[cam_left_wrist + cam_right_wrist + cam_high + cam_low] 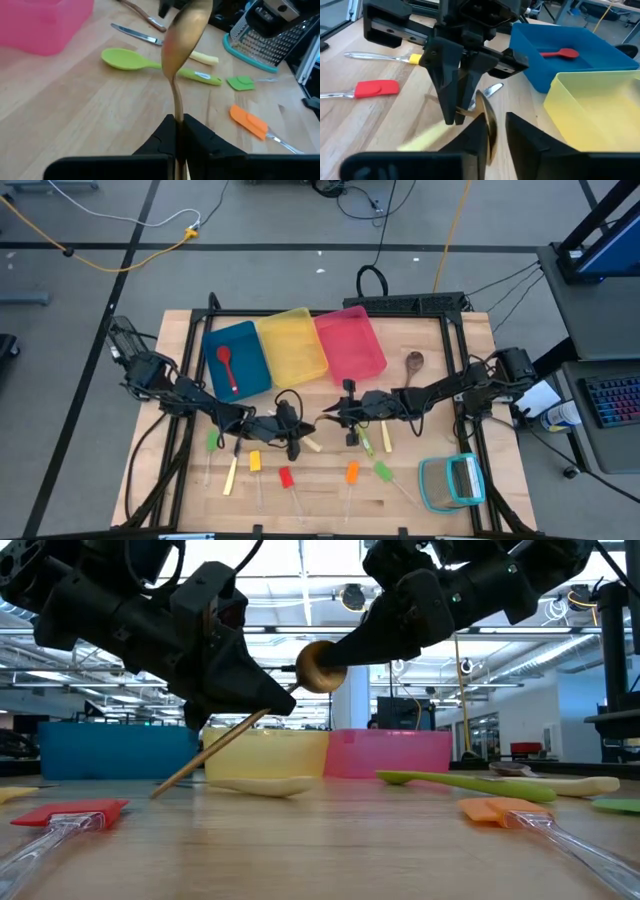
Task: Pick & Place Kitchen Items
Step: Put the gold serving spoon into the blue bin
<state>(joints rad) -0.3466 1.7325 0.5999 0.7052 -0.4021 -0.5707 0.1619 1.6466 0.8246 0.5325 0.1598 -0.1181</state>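
Note:
A brown spoon (320, 666) hangs tilted over the table's middle, its bowl (186, 27) up and its handle (205, 762) slanting down toward the table. My left gripper (298, 426) is shut on the handle. My right gripper (332, 416) faces it from the right, open, with its fingers either side of the bowl (486, 122). A red spoon (227, 364) lies in the blue bin (252, 340). A green spoon (131, 60), knives and clear-handled spatulas lie on the wood. My left gripper pinches the brown spoon's handle (176, 111) between its two fingers, below the bowl. It comes from the table's left, slanting a little down. The spoon is tilted, bowl uppermost; whether the handle's low end (158, 794) rests on the table I cannot tell. My right gripper stands around the bowl; whether a finger (472, 137) touches it I cannot tell.
Blue, yellow (292, 345) and pink (350, 342) bins stand in a row at the far side. A teal-framed grater (452, 482) sits near right. Red (286, 477), orange (352, 472) and green (383, 472) spatulas lie near the front edge. Another brown spoon (413, 362) lies far right.

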